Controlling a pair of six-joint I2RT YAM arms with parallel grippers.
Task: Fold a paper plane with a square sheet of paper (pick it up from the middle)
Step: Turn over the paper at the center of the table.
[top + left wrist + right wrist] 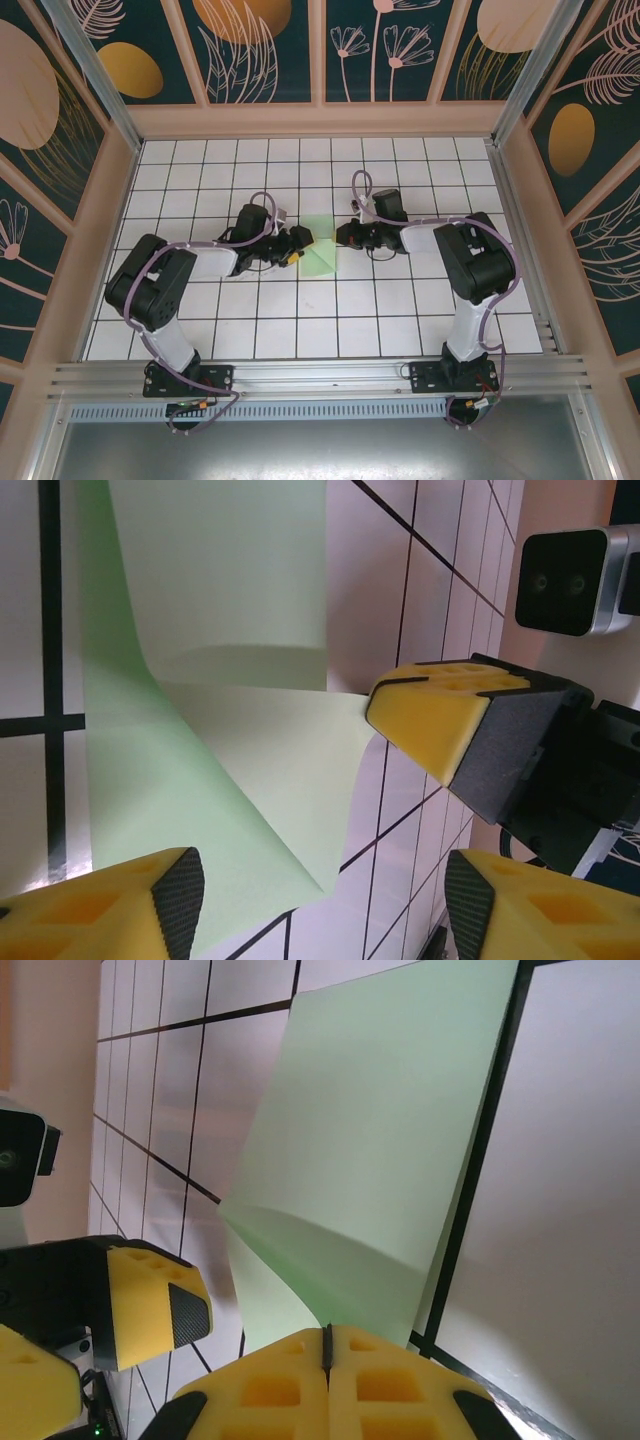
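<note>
Right claw (327,1348) clamped tight, left claw (320,905) spread apart.

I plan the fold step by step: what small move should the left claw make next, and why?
Probably bring the left claw up to the paper. It stands open just short of the raised paper's edge, while the right claw is shut on the paper, so only one side is held.
</note>
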